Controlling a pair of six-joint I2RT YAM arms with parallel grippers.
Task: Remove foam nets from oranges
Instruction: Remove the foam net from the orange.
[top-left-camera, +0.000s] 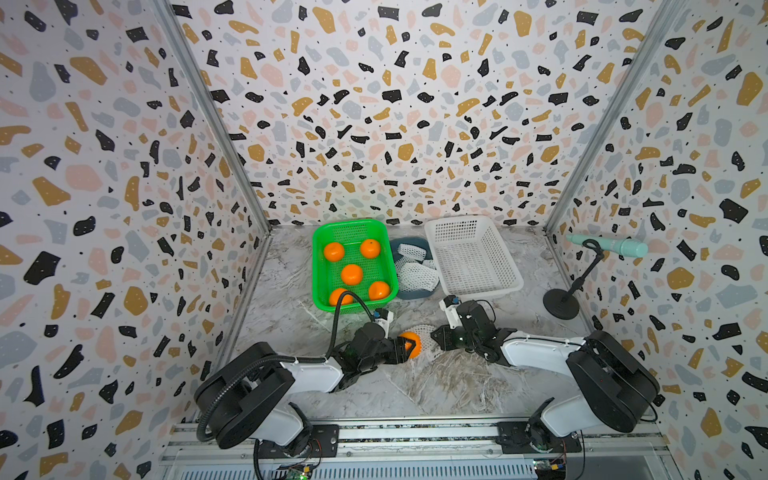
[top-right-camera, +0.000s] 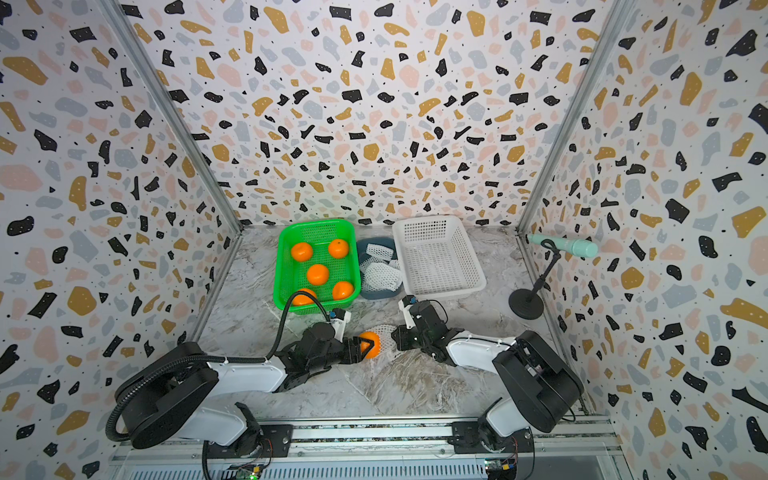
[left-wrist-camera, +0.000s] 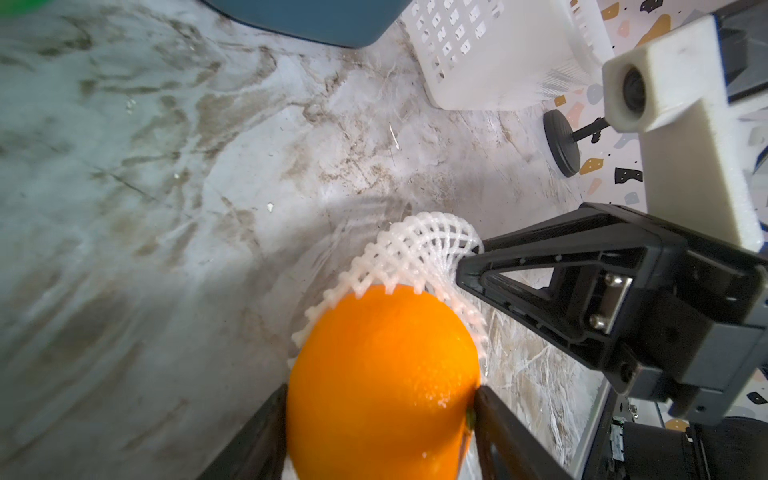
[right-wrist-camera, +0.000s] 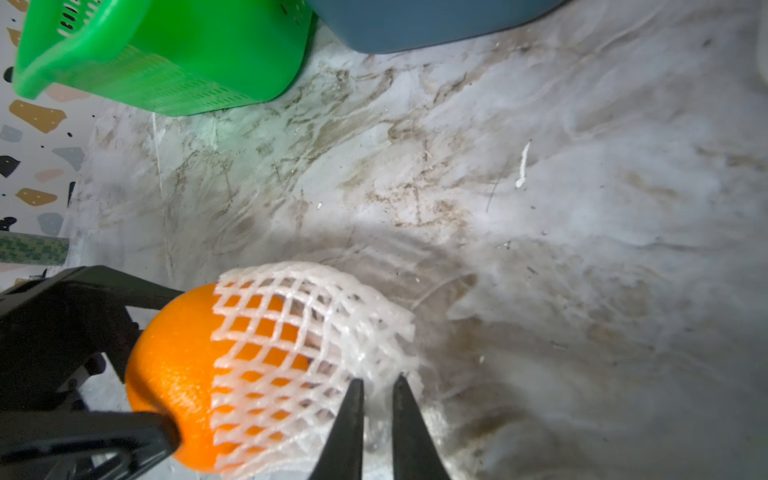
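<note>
One orange (top-left-camera: 410, 343) (top-right-camera: 370, 344) sits low over the marble floor between my two arms, half out of its white foam net (right-wrist-camera: 307, 332) (left-wrist-camera: 415, 253). My left gripper (left-wrist-camera: 380, 401) (top-left-camera: 409, 345) is shut on the bare end of this orange, one finger pressed on each side. My right gripper (right-wrist-camera: 377, 380) (top-left-camera: 434, 336) is shut on the bunched end of the net, which is stretched away from the fruit. Several bare oranges (top-left-camera: 351, 274) lie in the green basket (top-left-camera: 320, 266) (top-right-camera: 282, 270). Pulled-off foam nets (top-left-camera: 415, 274) fill the dark blue bowl (top-left-camera: 411, 295).
An empty white basket (top-left-camera: 505, 257) (left-wrist-camera: 498, 62) stands right of the bowl. A black round-based stand (top-left-camera: 561, 303) holding a teal cylinder (top-left-camera: 611, 245) is at the right wall. Patterned walls close in on three sides, and the green basket (right-wrist-camera: 166, 50) lies just behind the grippers.
</note>
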